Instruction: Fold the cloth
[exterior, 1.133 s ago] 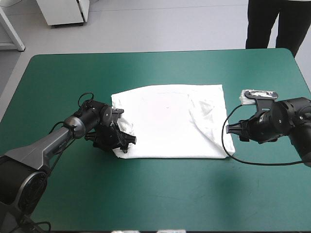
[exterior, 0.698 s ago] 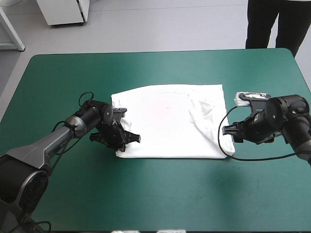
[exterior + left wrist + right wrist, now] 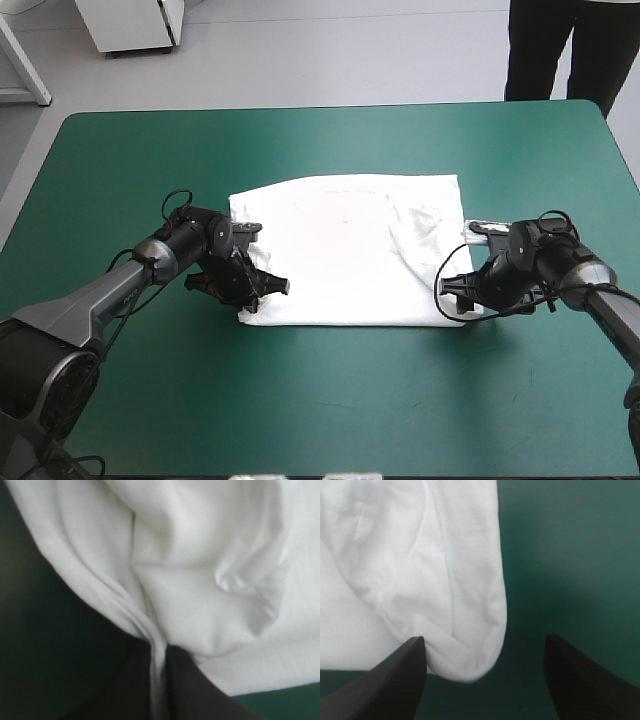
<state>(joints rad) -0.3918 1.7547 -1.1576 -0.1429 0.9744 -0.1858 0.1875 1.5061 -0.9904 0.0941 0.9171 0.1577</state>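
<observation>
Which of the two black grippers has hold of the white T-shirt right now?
The left gripper: it is shut on the near-left corner of the white short-sleeved T-shirt. The right gripper stands open at the near-right corner.

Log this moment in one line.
T-shirt: lying flat | left end effector: shut on near-left corner | right end effector: open around near-right corner
</observation>
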